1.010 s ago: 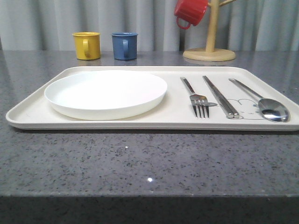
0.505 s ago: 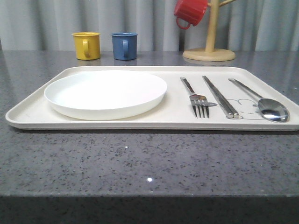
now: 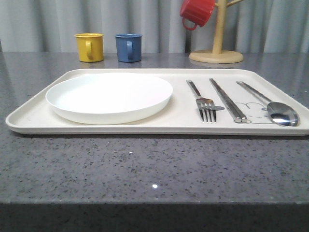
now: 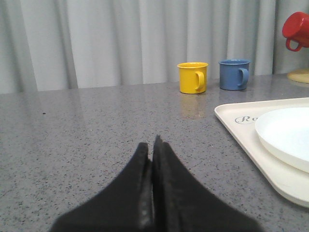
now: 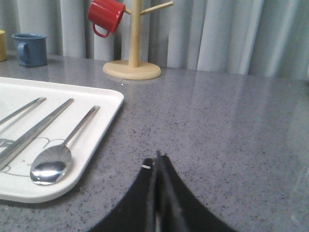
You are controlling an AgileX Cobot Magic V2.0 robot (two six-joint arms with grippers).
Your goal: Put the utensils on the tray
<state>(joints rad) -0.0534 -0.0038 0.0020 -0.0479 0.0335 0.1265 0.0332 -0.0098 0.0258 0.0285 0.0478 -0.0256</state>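
A cream tray point(image 3: 120, 126) lies across the grey table. On its right half rest three silver utensils side by side: a fork point(image 3: 204, 104), flat chopsticks point(image 3: 228, 100) and a spoon point(image 3: 282, 113). The spoon point(image 5: 49, 164) and chopsticks point(image 5: 34, 128) also lie on the tray point(image 5: 104, 125) in the right wrist view. My right gripper point(image 5: 157, 162) is shut and holds nothing, low over bare table to the right of the tray. Over bare table to the left of the tray point(image 4: 241, 130), my left gripper point(image 4: 150, 147) is shut too, with nothing in it.
A round white plate point(image 3: 109, 96) fills the tray's left half. Behind the tray stand a yellow mug point(image 3: 90, 47) and a blue mug point(image 3: 129, 47). A wooden mug tree point(image 3: 217, 48) at the back right carries a red mug point(image 3: 197, 11). A curtain hangs behind.
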